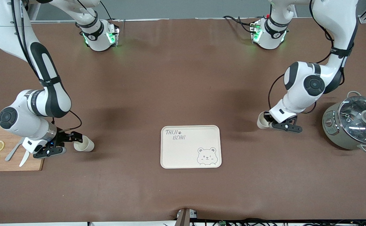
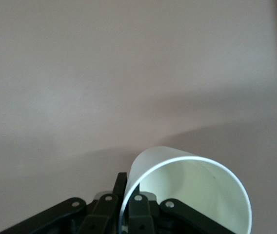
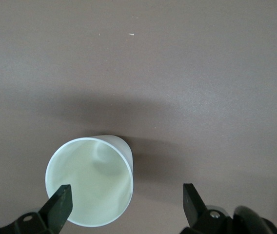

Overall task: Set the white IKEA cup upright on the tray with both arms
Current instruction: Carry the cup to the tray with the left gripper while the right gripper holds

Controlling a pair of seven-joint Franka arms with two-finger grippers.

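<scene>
Two white cups are in view. One white cup stands upright on the table between the cutting board and the tray, mouth toward my right gripper. That gripper is open, its fingertips apart at the cup's mouth without gripping it. My left gripper is shut on the rim wall of the other white cup, low over the table beside the pot; one finger is inside and one outside the cup, at my left gripper. The cream bear tray lies empty between them.
A wooden cutting board with lemon slices and cutlery lies at the right arm's end. A grey pot with a glass lid stands at the left arm's end, close to the left gripper.
</scene>
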